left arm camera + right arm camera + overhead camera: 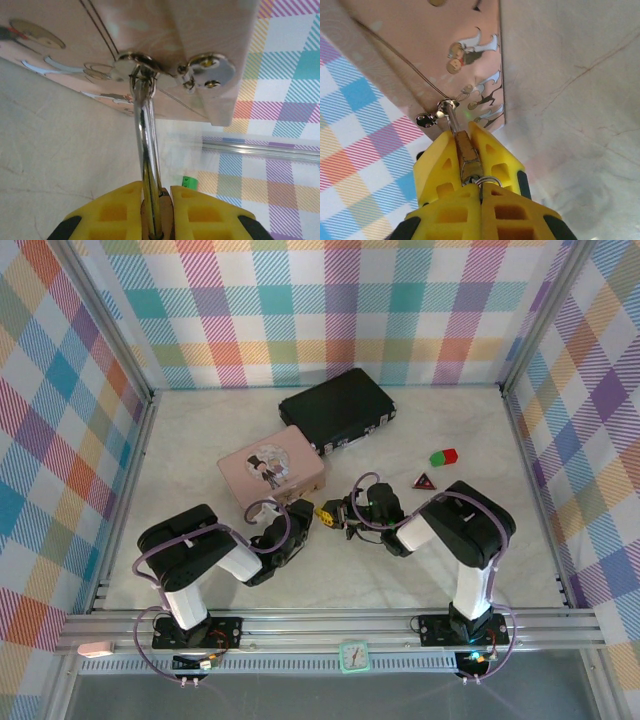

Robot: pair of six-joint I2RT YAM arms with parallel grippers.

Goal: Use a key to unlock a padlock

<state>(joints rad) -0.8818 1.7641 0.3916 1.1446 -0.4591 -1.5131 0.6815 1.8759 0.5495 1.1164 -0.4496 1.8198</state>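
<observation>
1. One padlock, one key, two closed cases, two small toy pieces and two arms, all on a pale marbled table.
2. The cases are a pink box with a cartoon couple on its lid and, behind it and just touching its far corner, a black case. Both lids are down, so I cannot see what is inside them.
3. The padlock hangs at the pink box's near corner, with its silver shackle threaded through the box's metal hasp.
4. A green-and-red block and a red triangle lie near each other, off to the right of the box.
5. The left gripper reaches in low from the near left, with its yellow fingers clamped narrow around the padlock at the foot of the shackle.
6. The right gripper comes in low from the right to meet it, tip to tip. Its fingers are pressed together on the key at the brass body's lower end. Only the key's small wire ring shows; the blade is hidden.
</observation>
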